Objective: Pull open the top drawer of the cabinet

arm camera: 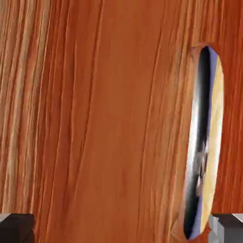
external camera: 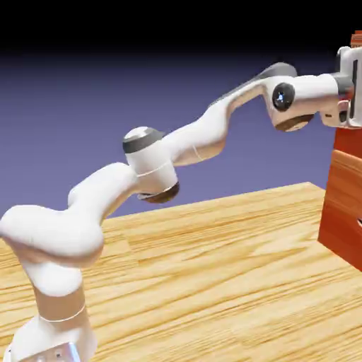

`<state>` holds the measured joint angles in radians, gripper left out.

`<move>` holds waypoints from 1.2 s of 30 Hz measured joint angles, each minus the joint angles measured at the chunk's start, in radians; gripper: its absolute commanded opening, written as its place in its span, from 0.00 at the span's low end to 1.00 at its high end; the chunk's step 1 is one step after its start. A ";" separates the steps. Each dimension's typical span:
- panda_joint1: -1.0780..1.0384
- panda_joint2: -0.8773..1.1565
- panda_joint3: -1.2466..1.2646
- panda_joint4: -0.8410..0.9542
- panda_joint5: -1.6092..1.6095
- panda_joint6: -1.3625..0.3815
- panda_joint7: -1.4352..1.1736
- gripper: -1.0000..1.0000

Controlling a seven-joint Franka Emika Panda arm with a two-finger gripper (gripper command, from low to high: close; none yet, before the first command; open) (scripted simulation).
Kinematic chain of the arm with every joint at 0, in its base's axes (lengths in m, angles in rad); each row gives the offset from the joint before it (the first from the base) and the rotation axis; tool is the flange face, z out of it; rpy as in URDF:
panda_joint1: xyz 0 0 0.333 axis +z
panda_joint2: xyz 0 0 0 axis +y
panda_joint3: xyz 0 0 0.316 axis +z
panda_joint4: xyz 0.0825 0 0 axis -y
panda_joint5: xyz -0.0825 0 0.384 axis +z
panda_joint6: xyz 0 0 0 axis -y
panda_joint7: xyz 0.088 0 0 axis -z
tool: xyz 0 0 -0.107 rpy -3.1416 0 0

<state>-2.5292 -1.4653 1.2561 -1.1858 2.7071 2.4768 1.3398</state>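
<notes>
You're running the hand (arm camera: 121,228) open, nothing between the fingertips (arm camera: 17,229) being gripped. You're facing what I'm judging to be the front of the top drawer (arm camera: 109,118), filling the hand view; it's sitting high on the cabinet (external camera: 342,205), which is standing at the exterior view's right edge, on the far side of the table (external camera: 212,261) from the arm's (external camera: 205,134) base. Whether the drawer is sitting fully shut, you're not getting from these views. For a hold, you're wanting the long, curved, mirror-bright handle (arm camera: 203,142), around its middle, one fingertip going each side. It's lying well off-centre, near the fingertip at the hand view's right, so you're probably needing a sideways shift before closing. Handling guess: the handle is looking rigid and slick, so expect slipping if you're catching only an end; the drawer is likely moving as a stiff, fairly heavy box, so be pulling straight and slow or you're risking it binding. Not looking fragile. Counts: you're seeing one arm, one hand, two fingertips, one cabinet, one table, one handle in the hand view. Drawers you're not counting reliably; the exterior view is cutting the cabinet off.
</notes>
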 measured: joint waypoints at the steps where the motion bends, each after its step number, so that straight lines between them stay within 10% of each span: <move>1: 0.000 0.000 0.000 0.000 0.000 0.000 0.000 0.50; 18: -0.344 0.060 0.060 0.616 -0.159 0.255 0.207 0.50; 19: -0.359 0.063 0.062 0.642 -0.165 0.265 0.216 0.00; 36: -0.034 0.073 0.089 0.099 -0.056 0.066 -0.042 0.00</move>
<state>-2.5628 -1.3924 1.3455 -1.0867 2.6509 2.5426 1.2975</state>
